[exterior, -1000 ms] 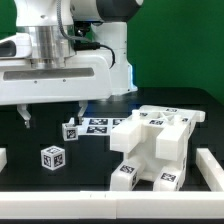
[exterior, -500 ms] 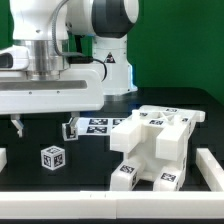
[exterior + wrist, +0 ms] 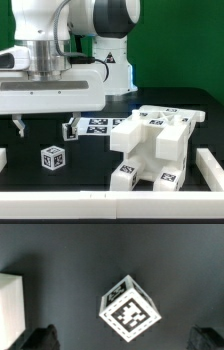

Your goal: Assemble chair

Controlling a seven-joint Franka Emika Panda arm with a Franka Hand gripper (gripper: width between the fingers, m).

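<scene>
On the black table (image 3: 92, 168), toward the exterior view's left, I see a small white block (image 3: 52, 157) with a marker tag on each face that shows. It stands alone, touching nothing else. In the wrist view the block (image 3: 128, 308) sits turned corner-on, and its tagged face is sharp enough to read.

The gripper (image 3: 43, 128) hangs above the block and clear of it. Its two pale fingers (image 3: 17, 125) are spread wide with nothing between them. From the wrist the gripper (image 3: 122, 341) straddles the block, one fingertip on each side and neither touching.

The partly built chair body (image 3: 152, 143) rests well apart, toward the exterior view's right. It is a chunky white assembly carrying several tags. The marker board (image 3: 98, 125) lies flat between it and the arm's base. A low white rail (image 3: 212, 168) borders the table along the near and right edges.
</scene>
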